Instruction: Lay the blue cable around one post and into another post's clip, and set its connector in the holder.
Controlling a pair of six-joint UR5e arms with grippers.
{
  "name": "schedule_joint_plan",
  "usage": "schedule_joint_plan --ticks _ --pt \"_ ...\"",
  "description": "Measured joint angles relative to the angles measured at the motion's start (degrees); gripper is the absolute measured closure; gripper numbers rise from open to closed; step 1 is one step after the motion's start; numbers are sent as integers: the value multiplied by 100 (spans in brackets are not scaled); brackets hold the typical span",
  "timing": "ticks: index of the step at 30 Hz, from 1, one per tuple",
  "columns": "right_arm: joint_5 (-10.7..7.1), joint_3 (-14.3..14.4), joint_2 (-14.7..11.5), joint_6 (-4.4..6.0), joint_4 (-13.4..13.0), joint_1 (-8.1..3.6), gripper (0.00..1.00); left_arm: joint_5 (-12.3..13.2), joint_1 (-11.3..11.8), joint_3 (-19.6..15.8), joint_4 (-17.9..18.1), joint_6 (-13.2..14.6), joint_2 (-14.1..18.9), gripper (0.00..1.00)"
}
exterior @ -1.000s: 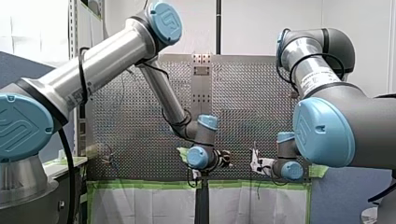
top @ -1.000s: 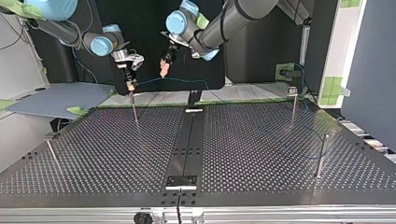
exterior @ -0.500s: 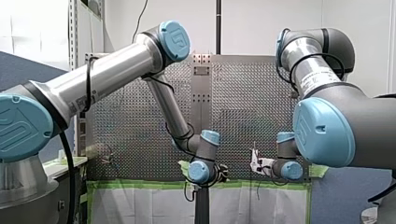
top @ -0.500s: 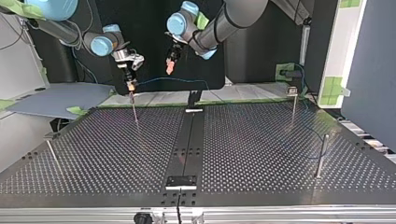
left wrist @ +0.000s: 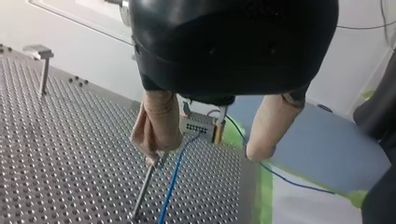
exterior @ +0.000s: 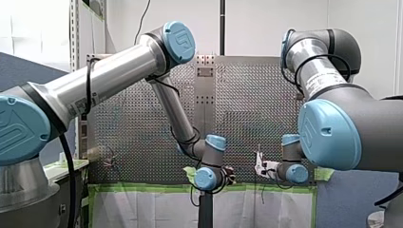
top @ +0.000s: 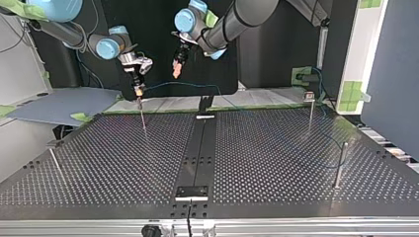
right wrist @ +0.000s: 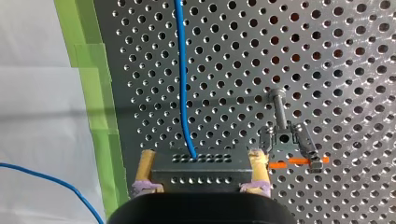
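Blue cable (right wrist: 182,84) is trailing over the holed table (right wrist: 327,70) | looking thin, limp, light | your right gripper (right wrist: 201,157) is clamping its rigid connector (right wrist: 201,175), probably the best hold | your left gripper (left wrist: 205,150) is hanging open.

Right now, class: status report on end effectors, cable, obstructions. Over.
Right end effector shut on connector, blue cable running off it. Left end effector open, empty. Clip post beside connector; cable not in it. Nothing seen blocking.
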Motion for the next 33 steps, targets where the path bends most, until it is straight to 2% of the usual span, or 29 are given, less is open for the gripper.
schedule_joint_plan --ticks 6,13,20,26,33 --pt "-4 4 -4 -10 13 -20 100 -147 -46 69 47 44 -4 0" --pt "-60 6 -6 -33 43 -14 100 -473 -47 345 -218 281 -12 0" --pt "-122 6 -7 -129 110 -12 100 -843 -58 708 -554 366 -207 0" --pt "-217 6 -8 -189 168 -23 100 -1138 -55 914 -567 365 -325 0" --pt "-267 6 -11 -203 185 -41 100 -1252 -17 1138 -649 390 -355 0"
